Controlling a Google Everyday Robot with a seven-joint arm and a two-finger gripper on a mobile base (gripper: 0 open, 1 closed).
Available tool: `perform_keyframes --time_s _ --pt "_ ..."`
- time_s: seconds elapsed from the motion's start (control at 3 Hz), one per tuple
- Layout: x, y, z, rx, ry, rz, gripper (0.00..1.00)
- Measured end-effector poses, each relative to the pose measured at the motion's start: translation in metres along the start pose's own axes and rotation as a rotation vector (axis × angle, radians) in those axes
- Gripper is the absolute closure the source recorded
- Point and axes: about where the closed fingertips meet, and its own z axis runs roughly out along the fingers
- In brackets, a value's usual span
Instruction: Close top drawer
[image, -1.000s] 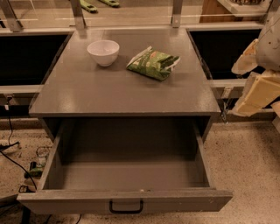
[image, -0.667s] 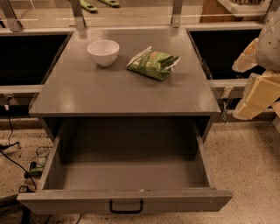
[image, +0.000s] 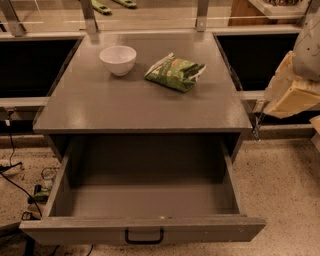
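The top drawer (image: 145, 200) of the grey cabinet is pulled far out and its inside is empty. Its flat front panel (image: 65, 231) sits at the bottom of the view, with a black bar handle (image: 144, 236) at its middle. My gripper (image: 289, 90), cream-coloured, hangs at the right edge of the view. It is higher than the cabinet top, beside the cabinet's right side, well above and to the right of the drawer front, and touches nothing. The lower drawers are out of view.
On the cabinet top (image: 115, 105) stand a white bowl (image: 118, 59) and a green snack bag (image: 175, 72). Dark openings flank the cabinet on both sides. Cables and a power strip (image: 37, 192) lie on the speckled floor at the left.
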Motion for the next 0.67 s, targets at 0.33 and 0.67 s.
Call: perform_keyframes --time_s 0.33,0.67 --pt "0.0013 0.0000 -0.0019 0.009 -0.005 0.002 0.93" --pt "0.0080 0.0003 -0.0115 0.053 -0.030 0.009 1.00"
